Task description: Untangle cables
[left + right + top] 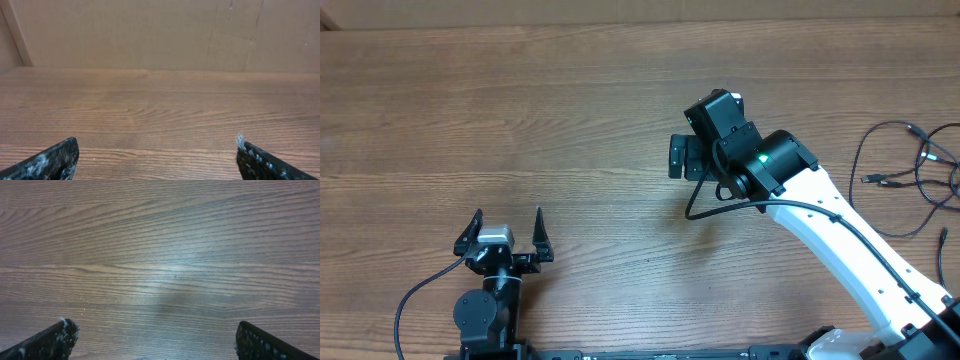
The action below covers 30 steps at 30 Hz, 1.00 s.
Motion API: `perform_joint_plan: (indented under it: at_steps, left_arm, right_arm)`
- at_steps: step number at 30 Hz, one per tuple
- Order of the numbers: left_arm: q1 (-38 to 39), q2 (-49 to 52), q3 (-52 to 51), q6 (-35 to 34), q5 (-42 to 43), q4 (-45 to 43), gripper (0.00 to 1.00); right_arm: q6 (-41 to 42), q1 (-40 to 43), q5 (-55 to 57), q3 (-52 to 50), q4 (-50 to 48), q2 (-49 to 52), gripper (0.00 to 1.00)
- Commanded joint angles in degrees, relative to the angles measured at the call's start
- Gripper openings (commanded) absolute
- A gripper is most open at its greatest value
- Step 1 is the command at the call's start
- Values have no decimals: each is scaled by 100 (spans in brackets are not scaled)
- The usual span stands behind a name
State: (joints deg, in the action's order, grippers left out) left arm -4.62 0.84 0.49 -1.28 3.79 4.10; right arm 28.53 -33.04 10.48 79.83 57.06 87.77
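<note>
The cables (910, 170) are thin black cords with small plug ends, looped loosely at the far right edge of the wooden table in the overhead view. My right gripper (678, 157) is over the middle of the table, well left of the cables, and it is open and empty; its wrist view (155, 327) shows only bare wood between the fingers. My left gripper (507, 228) is near the front left, far from the cables, open and empty; its wrist view (157, 145) shows only bare wood. No cable shows in either wrist view.
A thicker black cable (705, 200) fixed to the right arm hangs below its wrist. The white right arm (840, 240) runs from the front right corner. A cardboard wall (160, 30) stands behind the table.
</note>
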Motion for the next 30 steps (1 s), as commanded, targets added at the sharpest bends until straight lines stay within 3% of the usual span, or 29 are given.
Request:
perform_joint_plan:
  at_steps: [1,9,20,30]
  left_arm:
    - [-28,-59,-22,48,-81,17,100]
    - [-28,-59,-22,48,-81,17,100]
    - [-28,-59,-22,48,-81,17,100]
    - [-28,-59,-22,48,-81,17,100]
  right_arm:
    - [39,0,44,63,-35,48,100]
    - [-153,382,448,-424,-197,-245,100]
    - [-153,1526,297,-3134,-2745,-2529,100]
    - [-153,1937,299,-4054,-3506,-3801,100]
